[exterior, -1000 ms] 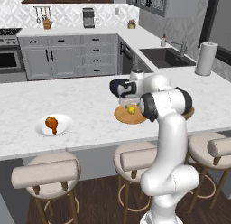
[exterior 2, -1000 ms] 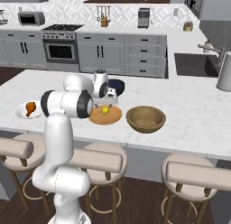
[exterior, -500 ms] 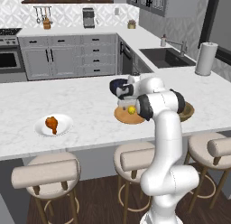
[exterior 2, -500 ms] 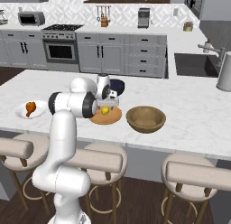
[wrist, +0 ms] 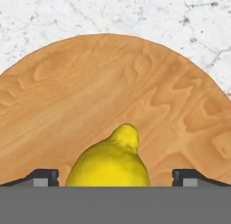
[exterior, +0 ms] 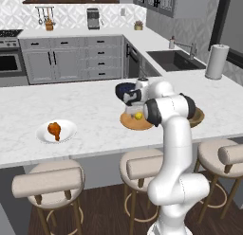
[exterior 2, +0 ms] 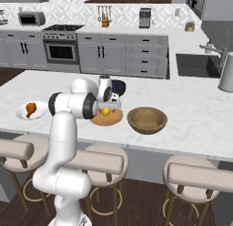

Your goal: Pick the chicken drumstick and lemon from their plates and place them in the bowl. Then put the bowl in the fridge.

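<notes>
While hanging low over the wooden plate [wrist: 113, 87]:
claw [wrist: 115, 175]: standing wide apart, straddling the lemon [wrist: 110, 162]
drumstick [exterior: 54, 130]: lying on the white plate [exterior: 42, 136]
bowl [exterior 2: 146, 120]: sitting beside the wooden plate

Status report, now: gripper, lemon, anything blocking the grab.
Gripper open, one fingertip on each side of the lemon. Lemon sits on the wooden plate, not gripped yet. Nothing blocking; wooden bowl empty beside the plate, drumstick on the white plate.
</notes>
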